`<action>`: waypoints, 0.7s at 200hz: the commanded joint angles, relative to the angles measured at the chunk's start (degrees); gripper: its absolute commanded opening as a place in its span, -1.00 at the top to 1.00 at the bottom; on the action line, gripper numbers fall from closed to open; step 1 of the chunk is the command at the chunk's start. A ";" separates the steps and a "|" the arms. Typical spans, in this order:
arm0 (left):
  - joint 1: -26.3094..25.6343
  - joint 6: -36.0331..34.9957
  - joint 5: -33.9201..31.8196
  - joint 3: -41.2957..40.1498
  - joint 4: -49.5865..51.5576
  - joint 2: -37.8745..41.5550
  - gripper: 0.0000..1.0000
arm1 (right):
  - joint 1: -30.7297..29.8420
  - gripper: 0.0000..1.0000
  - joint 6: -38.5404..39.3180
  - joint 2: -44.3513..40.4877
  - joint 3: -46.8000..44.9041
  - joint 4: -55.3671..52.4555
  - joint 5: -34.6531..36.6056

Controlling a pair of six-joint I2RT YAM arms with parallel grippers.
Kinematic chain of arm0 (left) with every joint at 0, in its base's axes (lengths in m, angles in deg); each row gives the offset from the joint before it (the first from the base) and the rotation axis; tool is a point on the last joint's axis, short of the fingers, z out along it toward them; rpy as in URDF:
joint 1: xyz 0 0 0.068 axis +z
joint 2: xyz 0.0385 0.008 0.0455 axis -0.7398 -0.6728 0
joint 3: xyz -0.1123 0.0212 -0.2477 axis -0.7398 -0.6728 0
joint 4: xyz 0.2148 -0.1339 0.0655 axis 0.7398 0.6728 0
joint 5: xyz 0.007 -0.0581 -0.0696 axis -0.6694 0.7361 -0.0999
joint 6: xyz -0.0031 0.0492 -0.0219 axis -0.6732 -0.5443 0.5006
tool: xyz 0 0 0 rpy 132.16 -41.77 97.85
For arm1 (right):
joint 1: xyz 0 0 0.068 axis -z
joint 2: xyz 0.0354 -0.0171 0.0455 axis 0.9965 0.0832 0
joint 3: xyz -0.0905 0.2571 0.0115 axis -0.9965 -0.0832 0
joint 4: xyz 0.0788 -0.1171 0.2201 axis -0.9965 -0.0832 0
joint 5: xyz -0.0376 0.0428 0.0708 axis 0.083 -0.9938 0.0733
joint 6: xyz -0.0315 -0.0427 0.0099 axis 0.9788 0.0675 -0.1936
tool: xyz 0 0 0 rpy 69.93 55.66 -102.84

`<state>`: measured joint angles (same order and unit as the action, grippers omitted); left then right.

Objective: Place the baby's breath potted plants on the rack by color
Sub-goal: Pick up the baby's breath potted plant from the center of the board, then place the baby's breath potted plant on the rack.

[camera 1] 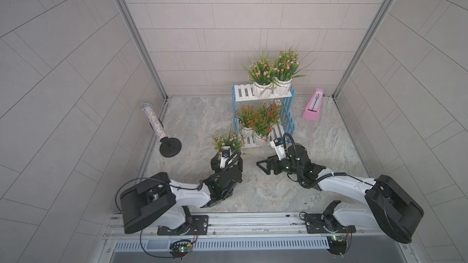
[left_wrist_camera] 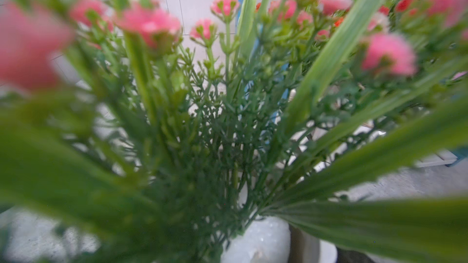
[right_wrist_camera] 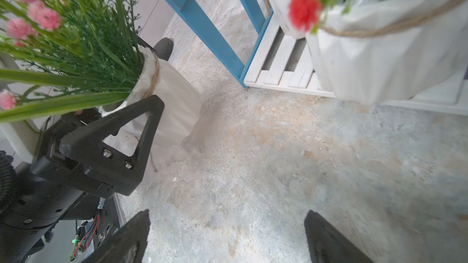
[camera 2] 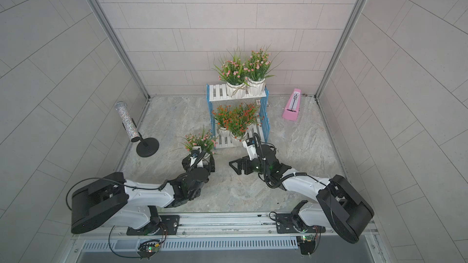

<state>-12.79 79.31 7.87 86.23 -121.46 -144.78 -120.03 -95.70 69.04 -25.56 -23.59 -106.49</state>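
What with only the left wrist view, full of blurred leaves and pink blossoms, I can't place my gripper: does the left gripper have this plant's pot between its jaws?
Observer: Yes: the right wrist view shows the left gripper with a finger on each side of the pink plant's pot; whether it squeezes I cannot tell.
Operator: Is the pot lifted?
Observer: No, its base rests on the table.
Operator: Where does it go?
Observer: In both top views the rack's upper shelf holds two pink plants, its left end bare.
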 commanded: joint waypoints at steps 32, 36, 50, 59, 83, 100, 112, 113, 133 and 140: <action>-0.17 -0.85 4.68 3.88 25.97 19.88 -0.61 | 0.19 -0.95 -0.23 -5.03 -0.74 -2.20 1.27; -0.14 -0.90 5.09 4.32 27.62 21.42 -0.61 | 0.21 -0.94 -0.17 -5.34 -0.76 -2.40 1.36; -0.12 -1.98 7.03 6.41 32.53 25.58 -0.61 | 0.22 -0.94 -0.16 -6.35 -0.87 -2.96 1.57; -0.13 -2.76 8.07 8.02 35.16 27.52 -0.61 | 0.22 -0.94 -0.19 -7.01 -0.96 -3.41 1.73; 0.04 -4.59 10.16 13.48 40.94 30.09 -0.60 | 0.20 -0.94 -0.08 -9.49 -1.18 -5.18 2.08; 0.18 -6.17 11.95 17.34 43.27 30.10 -0.60 | 0.19 -0.94 0.33 -11.74 -1.20 -7.39 2.83; 0.64 -6.93 12.68 20.36 44.83 30.14 -0.60 | 0.26 -0.94 0.98 -13.48 -1.22 -9.20 3.43; 0.74 -7.09 12.83 20.60 44.89 30.16 -0.60 | 0.26 -0.94 1.02 -13.64 -1.25 -9.33 3.47; 2.07 -10.11 15.65 25.86 46.71 29.23 -0.60 | 0.22 -0.94 1.67 -16.67 -1.49 -11.70 4.64; 2.90 -11.14 16.98 27.96 47.09 28.44 -0.60 | 0.24 -0.94 1.88 -17.58 -1.56 -12.43 5.05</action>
<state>-11.77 72.99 21.88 107.41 -75.77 -115.84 -120.03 -95.13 54.64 -26.48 -32.15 -103.67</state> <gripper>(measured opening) 0.962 0.971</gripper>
